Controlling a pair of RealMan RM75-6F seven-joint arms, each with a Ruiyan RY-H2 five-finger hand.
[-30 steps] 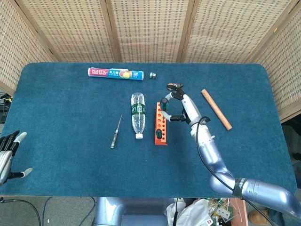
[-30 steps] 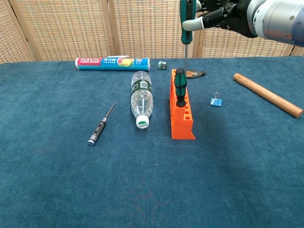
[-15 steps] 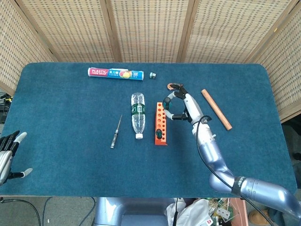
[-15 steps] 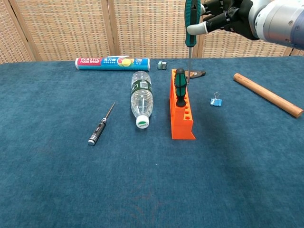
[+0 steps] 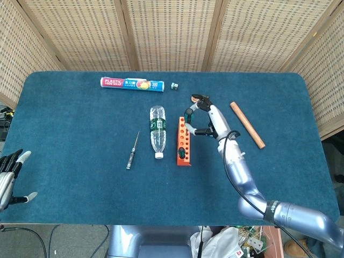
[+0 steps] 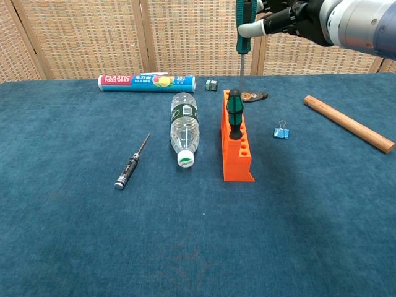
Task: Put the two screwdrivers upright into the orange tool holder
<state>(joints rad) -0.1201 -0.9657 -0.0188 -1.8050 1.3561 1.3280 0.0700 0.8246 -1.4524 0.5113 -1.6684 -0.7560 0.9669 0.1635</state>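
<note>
Holding a green screwdriver point(image 6: 245, 28) upright, the right hand point(image 6: 291, 17) pinches its handle, and the thin metal tip hangs just above the far end of the orange holder point(image 6: 237, 150). Another green screwdriver point(image 6: 234, 114) already stands upright in the holder, which sits between a bottle point(image 6: 184, 128) and a blue clip point(image 6: 281, 132). The left hand point(image 5: 9, 174) hovers above the table's point(image 5: 80, 177) near left edge with its fingers spread and nothing in them, and a small black screwdriver point(image 6: 132, 163) lies flat left of the bottle.
</note>
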